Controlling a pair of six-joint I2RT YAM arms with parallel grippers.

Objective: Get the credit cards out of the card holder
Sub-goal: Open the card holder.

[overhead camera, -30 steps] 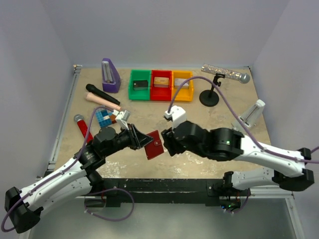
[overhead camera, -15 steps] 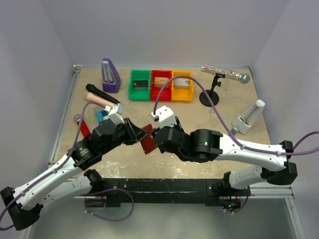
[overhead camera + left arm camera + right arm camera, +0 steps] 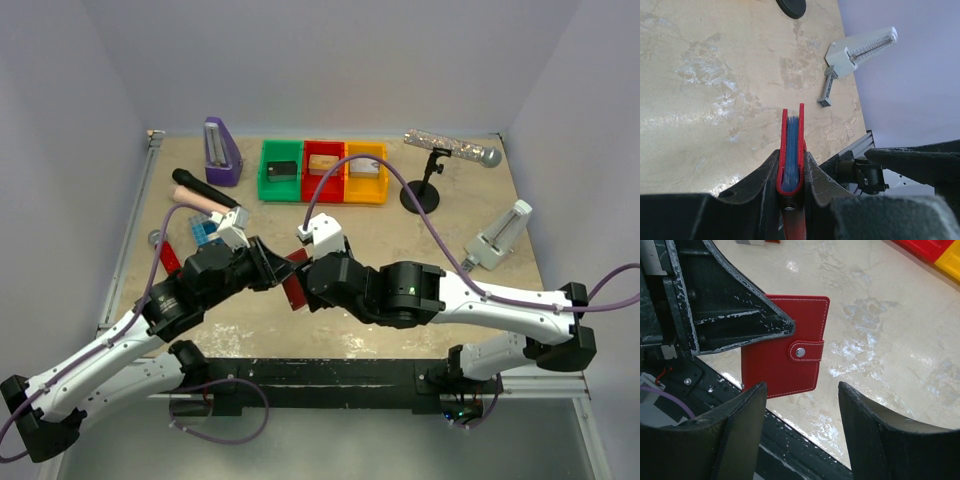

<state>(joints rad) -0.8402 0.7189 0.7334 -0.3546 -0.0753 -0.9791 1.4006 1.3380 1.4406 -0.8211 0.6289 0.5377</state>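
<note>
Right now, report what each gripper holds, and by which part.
Left gripper clamps the closed card holder at the edge opposite its snap tab. Right gripper holds nothing.

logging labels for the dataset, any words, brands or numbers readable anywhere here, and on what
No text can be read in any view.
card holder: plain red cover with a snap tab, no brand or lettering showing.
white metronome: fine scale marks on its face, too small to read.
small blocks at the far side: too small to tell.
</note>
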